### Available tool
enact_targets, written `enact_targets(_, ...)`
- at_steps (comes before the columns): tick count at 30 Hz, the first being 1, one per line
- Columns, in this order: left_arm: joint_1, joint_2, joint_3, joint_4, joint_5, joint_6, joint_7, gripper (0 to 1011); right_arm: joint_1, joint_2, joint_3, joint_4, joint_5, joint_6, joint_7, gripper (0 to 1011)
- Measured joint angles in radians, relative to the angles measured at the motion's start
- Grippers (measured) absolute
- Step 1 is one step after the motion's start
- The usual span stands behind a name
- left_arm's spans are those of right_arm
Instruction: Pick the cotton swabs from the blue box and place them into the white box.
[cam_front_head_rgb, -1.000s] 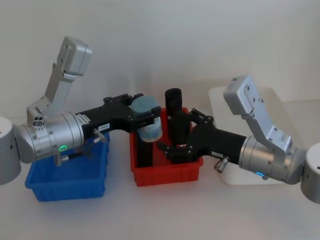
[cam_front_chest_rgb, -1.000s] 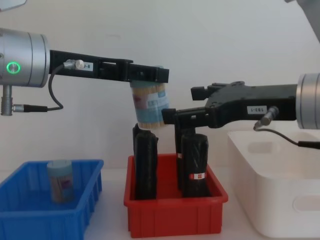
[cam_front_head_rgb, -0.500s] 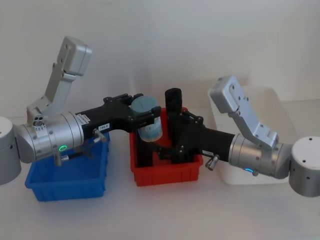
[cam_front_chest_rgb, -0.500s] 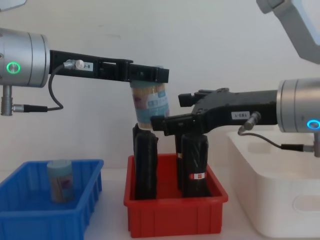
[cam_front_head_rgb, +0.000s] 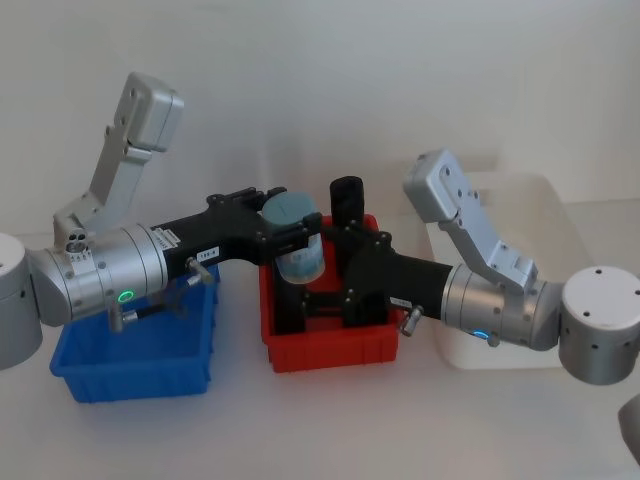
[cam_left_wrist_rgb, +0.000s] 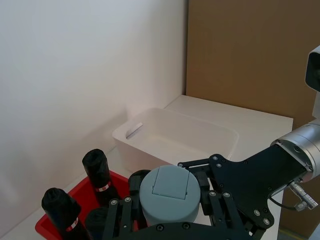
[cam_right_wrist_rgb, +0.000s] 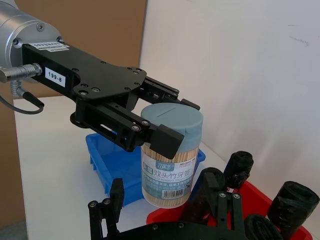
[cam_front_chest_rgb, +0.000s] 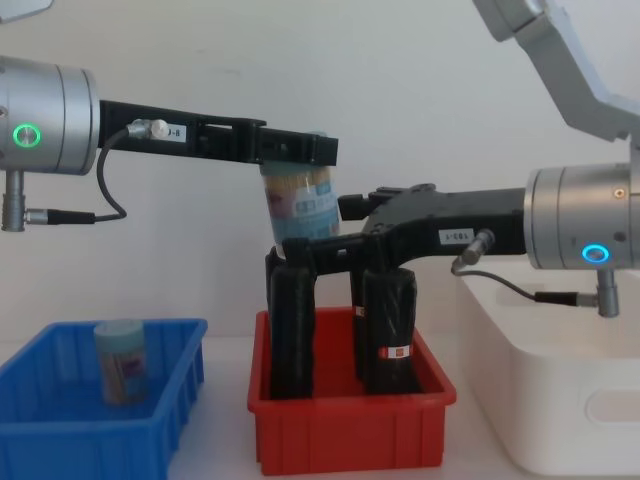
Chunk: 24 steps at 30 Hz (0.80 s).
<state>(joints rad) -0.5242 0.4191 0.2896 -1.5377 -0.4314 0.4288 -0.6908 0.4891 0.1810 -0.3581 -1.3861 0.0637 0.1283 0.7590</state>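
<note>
Nearest you, left side of the worktop (cam_front_head_rgb: 330, 420): one blue box (cam_front_chest_rgb: 60, 440), and one tub of cotton swabs (cam_front_chest_rgb: 121, 361) stands upright inside it, pale blue lid up.

Beside it in the middle, one red bin (cam_front_chest_rgb: 350, 435) holds upright black rolls (cam_front_chest_rgb: 388, 325). You can count at least three; the rest hide behind each other.

Above the red bin, the left claw (cam_front_chest_rgb: 300, 160) reaches in from your left and is clamped on a second tub (cam_front_chest_rgb: 302, 215), gripping it just under the lid. This tub hangs in the air, slightly tilted, its base level with the roll tops. That makes two swab tubs in all: one in the blue box, one held.

The right claw (cam_front_head_rgb: 325, 270) comes in from your right with fingers spread wide and gripping nothing. Its tips sit at the height of the held tub's base, over the rolls. You cannot tell whether they touch the tub.

Farther right, one white box (cam_front_chest_rgb: 560, 400) stands on the worktop, taller than the coloured bins, with nothing visible inside in the left wrist view.
</note>
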Motion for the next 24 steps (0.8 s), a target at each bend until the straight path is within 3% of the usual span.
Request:
enact_targets(21,0.0,0.0,0.0,0.0,0.0,0.0,0.0,671,0.036,-0.023,-0.012,0.071,0.056,-0.023,-0.01,999)
enact_targets(24,0.0,0.0,0.0,0.0,0.0,0.0,0.0,671,0.039,-0.024,-0.013,0.077,0.062,-0.025,-0.011,945)
